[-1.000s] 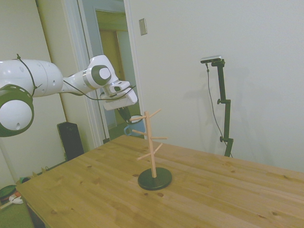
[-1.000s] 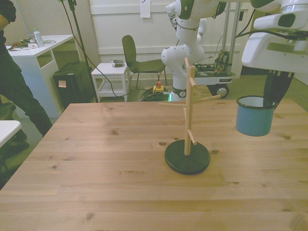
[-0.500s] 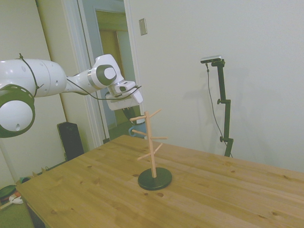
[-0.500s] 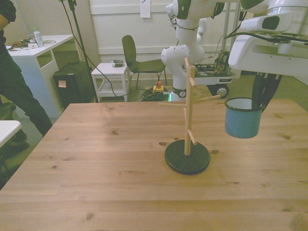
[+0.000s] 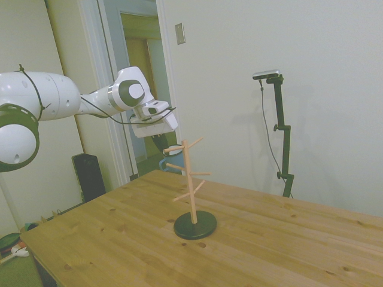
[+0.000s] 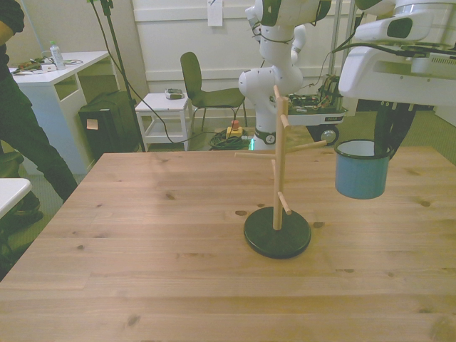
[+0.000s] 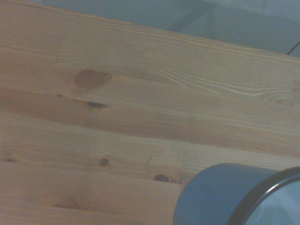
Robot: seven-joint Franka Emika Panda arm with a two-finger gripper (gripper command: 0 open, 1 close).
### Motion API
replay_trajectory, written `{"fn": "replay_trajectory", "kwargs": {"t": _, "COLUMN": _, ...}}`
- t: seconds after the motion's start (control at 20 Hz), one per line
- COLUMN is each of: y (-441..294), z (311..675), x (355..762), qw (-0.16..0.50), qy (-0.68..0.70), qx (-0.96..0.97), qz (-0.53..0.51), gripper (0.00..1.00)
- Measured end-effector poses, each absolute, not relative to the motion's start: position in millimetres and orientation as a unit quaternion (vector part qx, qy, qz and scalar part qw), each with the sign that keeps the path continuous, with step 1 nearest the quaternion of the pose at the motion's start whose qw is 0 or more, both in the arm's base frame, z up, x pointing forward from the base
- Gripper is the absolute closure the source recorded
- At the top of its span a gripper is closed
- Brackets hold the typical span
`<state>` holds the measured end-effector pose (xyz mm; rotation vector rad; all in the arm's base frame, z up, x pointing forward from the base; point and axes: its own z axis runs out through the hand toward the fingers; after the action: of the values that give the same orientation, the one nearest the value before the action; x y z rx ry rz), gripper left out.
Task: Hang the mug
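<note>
My gripper (image 6: 388,144) hangs over the table's right part in the front view, shut on the rim of the light-blue mug (image 6: 362,171). The mug is upright, off the table, its dark rim about level with the stand's long side peg. Its handle shows in the side view. The wooden peg stand (image 6: 278,153) rises from a round black base (image 6: 277,233) to the front view's left of the mug, with a gap between them. In the side view the gripper (image 5: 159,143) holds the mug (image 5: 168,164) behind the stand (image 5: 190,179). The wrist view shows the mug's wall (image 7: 213,197) above the table planks (image 7: 140,93).
A person (image 6: 21,121) stands at the front view's left beside a white desk (image 6: 57,78). Behind the table are a chair (image 6: 203,89), a small white side table (image 6: 164,107) and a cart with electronics (image 6: 317,110). A doorway (image 5: 140,72) lies behind the arm in the side view.
The gripper carried the mug toward the peg stand, to the front view's left. The stand has not moved.
</note>
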<state>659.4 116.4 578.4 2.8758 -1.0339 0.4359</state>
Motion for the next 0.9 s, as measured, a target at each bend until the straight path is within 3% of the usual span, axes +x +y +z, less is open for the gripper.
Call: {"fn": "replay_trajectory", "kwargs": {"t": 0.9, "y": 69.2, "z": 582.0, "x": 645.3, "qw": 0.014, "qy": -0.355, "qx": 0.924, "qz": 0.142, "gripper": 1.0}}
